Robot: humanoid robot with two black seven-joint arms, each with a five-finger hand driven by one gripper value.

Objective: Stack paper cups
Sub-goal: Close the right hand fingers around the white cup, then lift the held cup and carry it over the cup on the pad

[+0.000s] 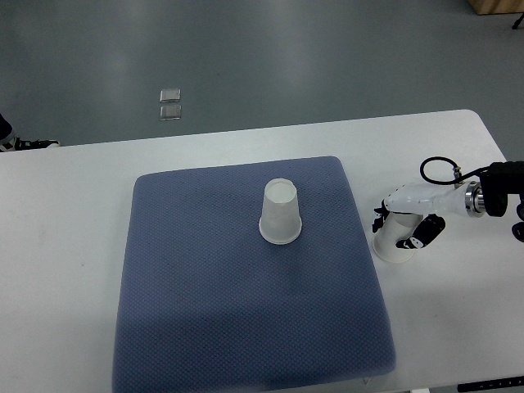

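An upside-down white paper cup [281, 214] stands near the middle of the blue-grey mat [205, 286]. A second white paper cup [395, 243], also upside down, rests on the white table just right of the mat. My right hand [407, 228] reaches in from the right edge and its fingers curl around this second cup. The left arm is almost out of the picture.
The white table [74, 213] extends around the mat, with its far edge along the top and grey floor beyond. Two small clear square objects [170, 103] lie on the floor. The dark tip of my left gripper shows at the left edge.
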